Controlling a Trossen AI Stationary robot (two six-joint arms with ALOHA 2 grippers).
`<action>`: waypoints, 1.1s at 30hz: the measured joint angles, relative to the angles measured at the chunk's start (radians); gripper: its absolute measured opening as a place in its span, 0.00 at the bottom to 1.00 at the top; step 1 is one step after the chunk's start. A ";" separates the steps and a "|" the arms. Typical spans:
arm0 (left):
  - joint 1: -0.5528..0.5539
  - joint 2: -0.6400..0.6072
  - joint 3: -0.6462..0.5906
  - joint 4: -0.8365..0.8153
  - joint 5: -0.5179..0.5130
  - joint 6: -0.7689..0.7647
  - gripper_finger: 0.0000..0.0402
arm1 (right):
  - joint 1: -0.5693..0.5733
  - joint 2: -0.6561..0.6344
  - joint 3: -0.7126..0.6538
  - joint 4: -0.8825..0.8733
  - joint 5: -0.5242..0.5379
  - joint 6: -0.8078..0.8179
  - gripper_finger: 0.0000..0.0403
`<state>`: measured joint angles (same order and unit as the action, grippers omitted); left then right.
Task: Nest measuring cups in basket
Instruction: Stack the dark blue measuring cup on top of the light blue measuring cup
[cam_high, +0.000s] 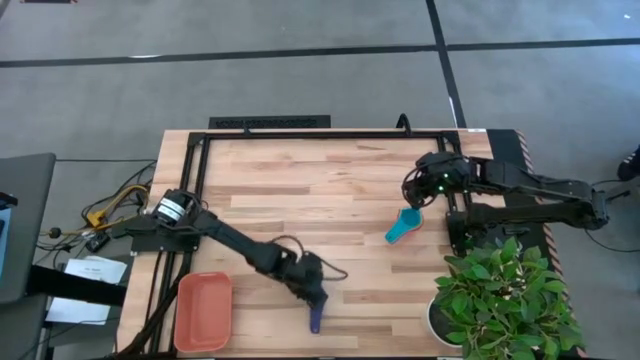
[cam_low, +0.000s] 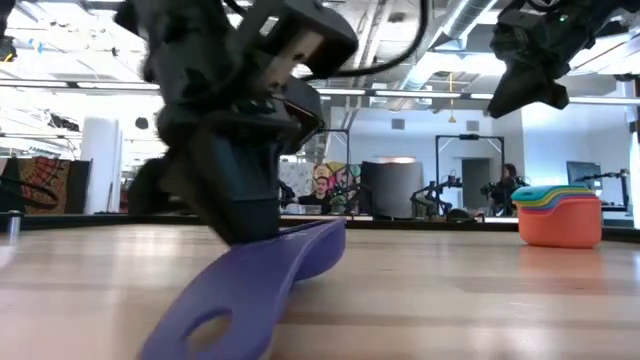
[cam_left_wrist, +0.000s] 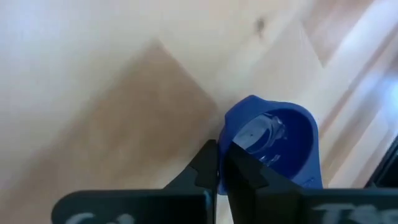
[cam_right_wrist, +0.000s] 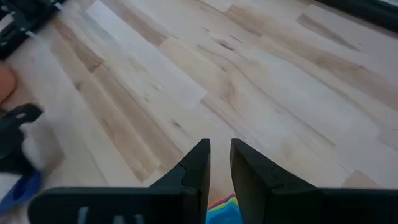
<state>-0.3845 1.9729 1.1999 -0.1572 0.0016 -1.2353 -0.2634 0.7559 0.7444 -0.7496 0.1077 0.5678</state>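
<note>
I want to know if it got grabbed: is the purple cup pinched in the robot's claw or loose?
Pinched. The left gripper is shut on the purple cup's rim.

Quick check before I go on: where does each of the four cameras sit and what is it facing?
High: overhead, straight down; both arms, basket.
Low: table height, looking level; left gripper shut on purple cup.
Left wrist: past its fingers pinching that cup's rim.
Right wrist: past its fingers onto bare wood.
Shared: high and low both show the nested cups.

Bright, even overhead light washes my worktop (cam_high: 330, 190) with soft shadows, while the purple-blue cup (cam_low: 250, 285) beside my low camera blurs.
</note>
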 joint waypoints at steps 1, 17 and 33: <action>0.019 -0.006 0.000 -0.009 0.010 0.033 0.01 | 0.000 -0.003 0.000 0.000 -0.010 0.000 0.22; 0.448 -0.073 0.138 -0.175 0.220 0.532 0.00 | 0.000 -0.091 0.000 -0.200 -0.090 0.060 0.22; 0.709 0.199 0.696 -0.270 0.272 0.811 0.00 | -0.023 -0.087 0.000 -0.432 -0.083 0.318 0.16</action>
<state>0.3244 2.1719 1.8960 -0.4270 0.2739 -0.4243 -0.2864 0.6689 0.7444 -1.1815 0.0242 0.8860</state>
